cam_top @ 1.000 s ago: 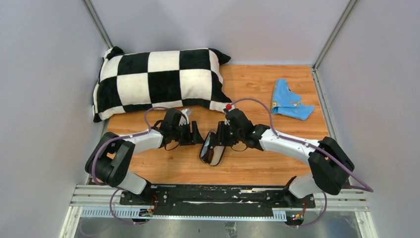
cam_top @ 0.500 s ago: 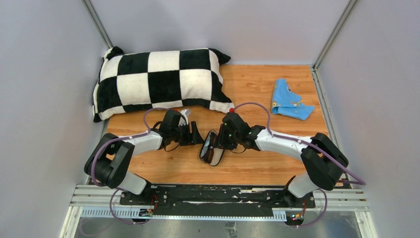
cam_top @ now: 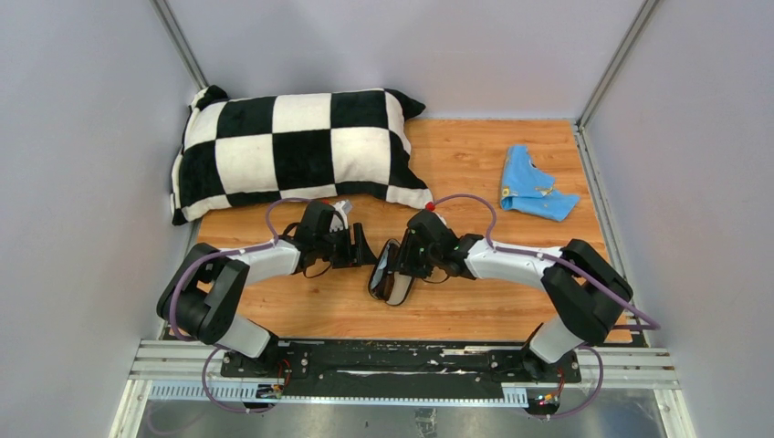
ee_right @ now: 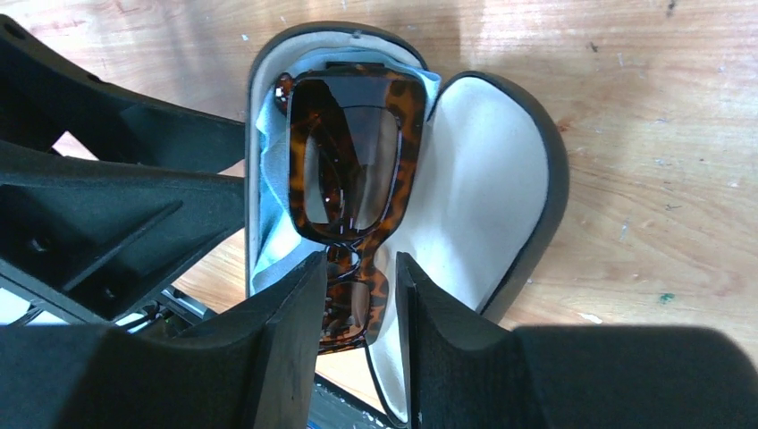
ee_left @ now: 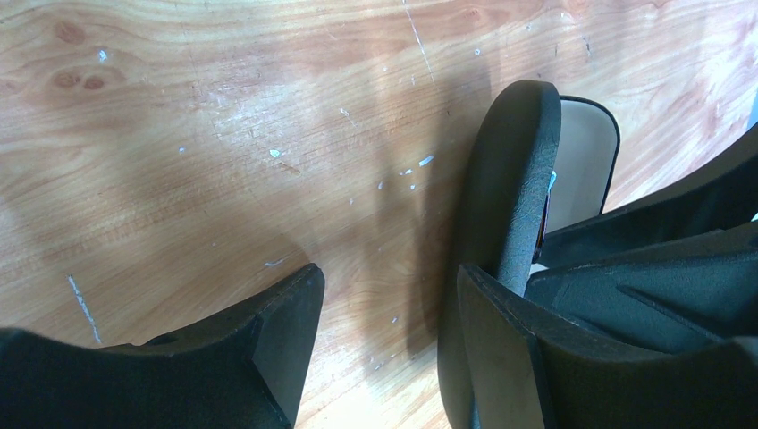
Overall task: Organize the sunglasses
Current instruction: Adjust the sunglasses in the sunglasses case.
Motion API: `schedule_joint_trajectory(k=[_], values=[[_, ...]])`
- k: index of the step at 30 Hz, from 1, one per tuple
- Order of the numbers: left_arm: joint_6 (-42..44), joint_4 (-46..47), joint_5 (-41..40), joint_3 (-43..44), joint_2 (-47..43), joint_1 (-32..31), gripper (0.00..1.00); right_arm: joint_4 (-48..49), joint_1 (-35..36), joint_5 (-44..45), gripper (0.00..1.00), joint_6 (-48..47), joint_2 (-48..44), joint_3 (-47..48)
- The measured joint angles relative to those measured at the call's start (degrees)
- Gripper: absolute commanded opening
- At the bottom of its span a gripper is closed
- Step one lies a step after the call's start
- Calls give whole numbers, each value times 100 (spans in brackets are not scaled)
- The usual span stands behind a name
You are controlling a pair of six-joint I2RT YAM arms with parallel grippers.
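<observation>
Right end effector (ee_right: 361, 290) sat over the open case (ee_right: 487, 179), jaws narrowly parted astride the sunglasses (ee_right: 353, 152), which lay folded inside the case (whether the jaws pinched the frame could not be told). Left end effector (ee_left: 389, 284), jaws wide and empty, touched the case's sunglasses-holding half from outside. Done well, the step called for a gentle closing of the right jaws on the sunglasses in the case.
</observation>
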Motion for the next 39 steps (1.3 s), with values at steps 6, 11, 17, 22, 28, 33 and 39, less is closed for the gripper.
schedule_joint_trajectory(k=[6,11,17,22,28,33,39], values=[[13,-15,0,2,-2,0,66,282,0,31,36,221,31,-181],[20,-13,0,0,-4,0,66,520,0,-20,33,341,136,-234],[22,-11,-2,-11,-11,0,66,629,0,-94,23,396,205,-247],[24,17,-2,-35,-15,0,66,638,0,-98,17,417,214,-247],[24,59,-2,-66,-33,0,67,640,0,-101,13,420,212,-247],[28,74,-2,-76,-28,0,67,706,-4,-103,10,431,184,-297],[63,116,11,-81,94,2,66,855,-37,-153,8,459,177,-378]])
